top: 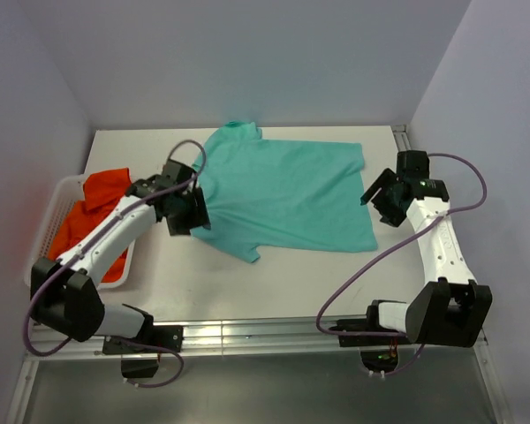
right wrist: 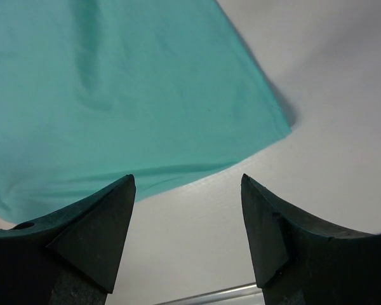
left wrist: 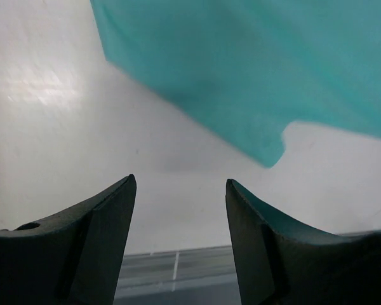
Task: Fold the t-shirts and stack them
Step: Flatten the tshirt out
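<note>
The teal-green t-shirt [top: 287, 194] lies spread flat on the table, collar at the left end. It also shows in the left wrist view [left wrist: 254, 70] and the right wrist view [right wrist: 114, 89]. My left gripper [top: 192, 212] is open and empty at the shirt's left edge, its fingers [left wrist: 95, 235] above bare table near a sleeve tip. My right gripper [top: 382, 196] is open and empty just off the shirt's right edge, its fingers [right wrist: 89, 235] near the hem corner. An orange-red t-shirt [top: 95, 221] lies bunched in the basket.
A white slatted plastic basket [top: 46, 231] stands at the table's left edge, under the left arm. The white table [top: 274, 283] has a metal rail along its near edge. Walls close in the back and both sides.
</note>
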{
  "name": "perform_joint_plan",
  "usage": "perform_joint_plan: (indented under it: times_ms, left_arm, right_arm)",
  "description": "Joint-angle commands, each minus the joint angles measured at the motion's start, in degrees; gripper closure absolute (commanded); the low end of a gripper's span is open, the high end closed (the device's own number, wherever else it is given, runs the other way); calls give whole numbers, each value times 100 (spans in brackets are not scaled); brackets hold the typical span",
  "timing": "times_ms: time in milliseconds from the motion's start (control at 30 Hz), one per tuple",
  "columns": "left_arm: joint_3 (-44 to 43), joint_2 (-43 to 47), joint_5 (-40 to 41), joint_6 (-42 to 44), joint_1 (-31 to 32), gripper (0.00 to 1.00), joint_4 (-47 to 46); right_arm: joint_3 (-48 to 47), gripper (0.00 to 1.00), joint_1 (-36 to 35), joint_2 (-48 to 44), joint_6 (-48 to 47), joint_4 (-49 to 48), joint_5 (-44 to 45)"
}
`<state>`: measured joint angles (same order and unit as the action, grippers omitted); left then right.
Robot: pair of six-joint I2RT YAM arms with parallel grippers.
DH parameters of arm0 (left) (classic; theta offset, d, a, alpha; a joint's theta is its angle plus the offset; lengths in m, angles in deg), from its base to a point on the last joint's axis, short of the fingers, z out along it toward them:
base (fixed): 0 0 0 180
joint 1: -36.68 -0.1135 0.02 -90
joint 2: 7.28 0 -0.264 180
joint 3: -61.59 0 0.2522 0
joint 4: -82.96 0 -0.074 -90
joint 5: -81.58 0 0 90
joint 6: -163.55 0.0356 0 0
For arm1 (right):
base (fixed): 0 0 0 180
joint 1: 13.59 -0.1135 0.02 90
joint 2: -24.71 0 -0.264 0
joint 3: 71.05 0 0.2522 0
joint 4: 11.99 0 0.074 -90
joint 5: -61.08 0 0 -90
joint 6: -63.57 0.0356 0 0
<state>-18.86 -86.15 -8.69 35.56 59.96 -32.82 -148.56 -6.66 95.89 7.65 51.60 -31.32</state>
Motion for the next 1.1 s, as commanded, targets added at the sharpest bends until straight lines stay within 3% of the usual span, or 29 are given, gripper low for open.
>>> perform_joint_plan:
  times_ms: [0,133,667,933,1067]
  left_arm:
    - [815,-172,-499,-480,342,36,-395]
    - [1167,-409,-728,-577,527,37,-1045]
    - [720,-1929,-571,-788,642,42,-1846]
    - [842,-2343,-237,-823,721,60,-1820]
    - [720,-2510,-70,-718,730,85,-1724]
  right_arm:
    - [327,26,-26,-200,54,142,20]
    - [389,26,-26,-227,-25,142,63]
    - [565,27,-26,-482,-192,309,160]
    - [600,27,-35,-526,-200,309,160]
    - [644,27,-26,-552,-201,282,160]
